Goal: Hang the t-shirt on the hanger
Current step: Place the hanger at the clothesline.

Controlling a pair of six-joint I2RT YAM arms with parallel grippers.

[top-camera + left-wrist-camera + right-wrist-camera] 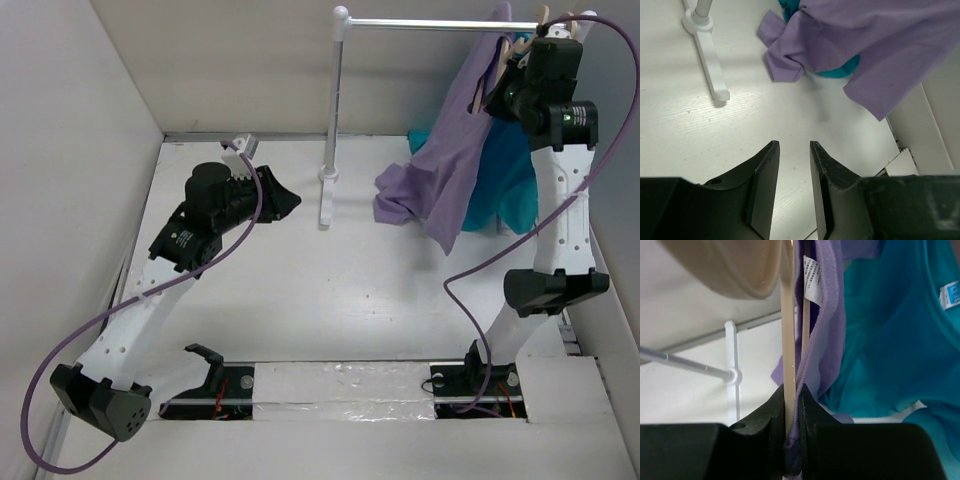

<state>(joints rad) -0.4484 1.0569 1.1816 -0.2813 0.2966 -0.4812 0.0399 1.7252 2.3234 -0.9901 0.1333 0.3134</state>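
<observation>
Well above the table (350, 290), the left end effector (793, 147) is released, jaws slightly apart on nothing, while farther back, at the rail (440, 23), the right end effector (794, 390) is clenched on the hanger (788, 340) together with the lavender t-shirt (455, 160), which drapes down toward the table in front of a teal t-shirt (890, 340).

The lavender t-shirt (450, 170) hangs bunched over the pale wooden hanger (788, 340).

Lavender t-shirt (455, 170) with a white neck label (812, 282), pale beige hanger (788, 340), teal shirt (510, 190), white rack (335, 120).
</observation>
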